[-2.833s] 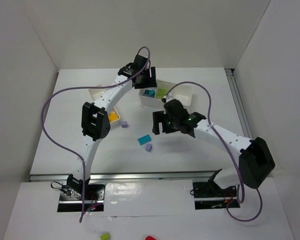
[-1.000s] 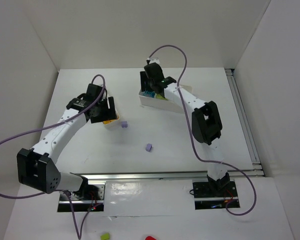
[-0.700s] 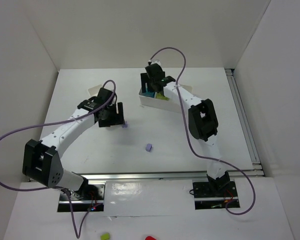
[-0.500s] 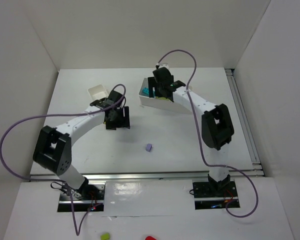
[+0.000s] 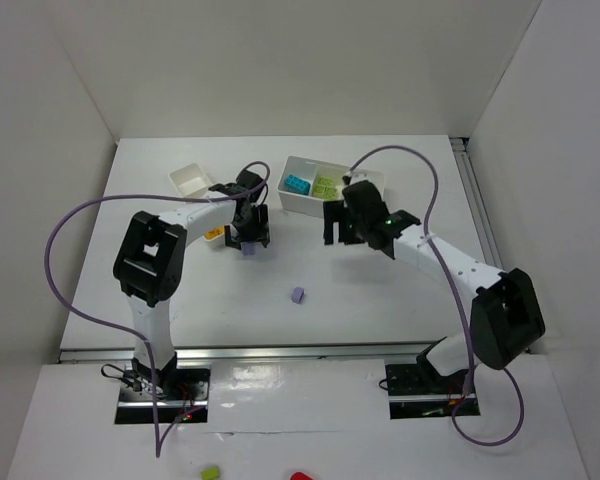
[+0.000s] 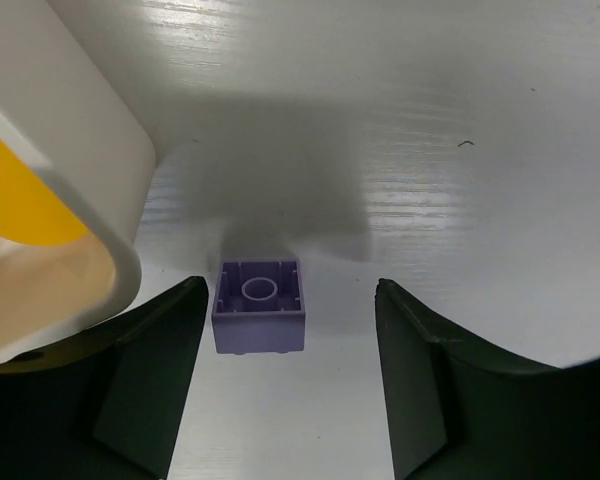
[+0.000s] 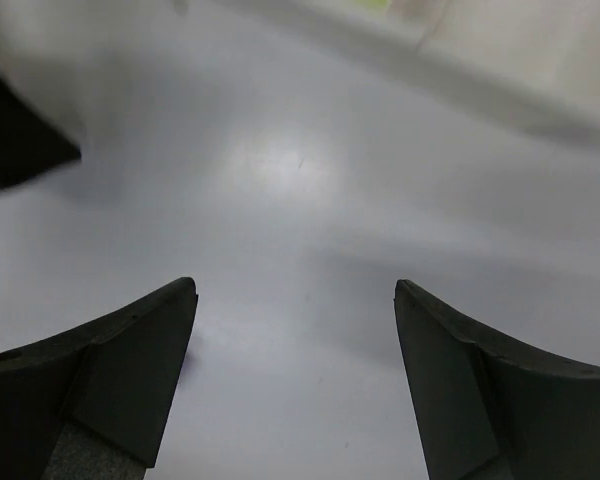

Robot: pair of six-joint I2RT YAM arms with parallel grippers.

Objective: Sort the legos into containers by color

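Note:
A lavender lego [image 6: 259, 305] lies studs-down on the table, between the fingers of my open left gripper [image 6: 290, 300] and nearer the left one. It lies beside the corner of the narrow tray [image 6: 100, 190], which holds an orange lego [image 6: 10, 195]. From above, my left gripper [image 5: 250, 233] hovers over this lego [image 5: 249, 247]. A second lavender lego [image 5: 297, 295] lies alone further forward. The wider tray [image 5: 302, 207] holds teal [image 5: 297, 184] and lime green [image 5: 323, 186] legos. My right gripper [image 5: 340, 226] is open and empty over bare table [image 7: 295, 290].
The narrow tray's far end [image 5: 192, 180] shows behind the left arm, whose cable loops out to the left. The wider tray's wall [image 7: 460, 80] shows blurred at the top of the right wrist view. White walls enclose the table on three sides.
My left arm swung from the narrow tray to over the lavender lego beside it. My right arm pulled back from the wider tray toward the table's middle. The teal lego left the table.

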